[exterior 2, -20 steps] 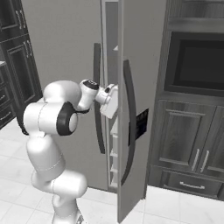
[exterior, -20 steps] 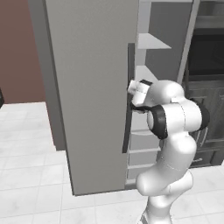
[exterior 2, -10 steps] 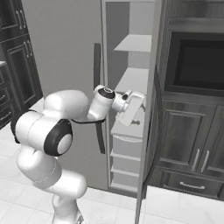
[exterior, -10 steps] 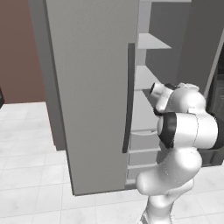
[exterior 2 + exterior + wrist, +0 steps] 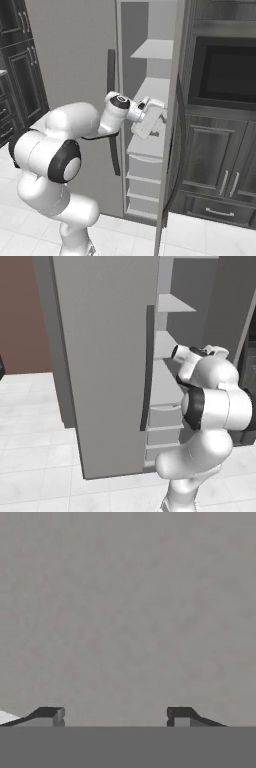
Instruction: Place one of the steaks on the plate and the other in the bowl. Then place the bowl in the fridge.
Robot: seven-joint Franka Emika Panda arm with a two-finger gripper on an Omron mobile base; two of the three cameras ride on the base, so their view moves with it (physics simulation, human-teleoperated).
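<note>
The fridge is a tall grey cabinet, and its right door stands swung out, edge-on to the right base view. Pale shelves and drawers show inside. My gripper reaches into the open compartment at the height of the middle shelf. In the hand view the gripper faces a plain grey wall, open, its two dark fingertips wide apart with nothing between them. The steaks, the plate and the bowl are out of view.
A dark built-in oven sits right of the fridge, with dark cabinet doors and a drawer below it. More dark cabinets stand at the left. The closed left fridge door carries a long dark handle. The floor is white tile.
The right fridge door has swung wider open. My hand has moved from the door's edge to the right, into the open compartment. The fingers have drawn slightly closer together.
</note>
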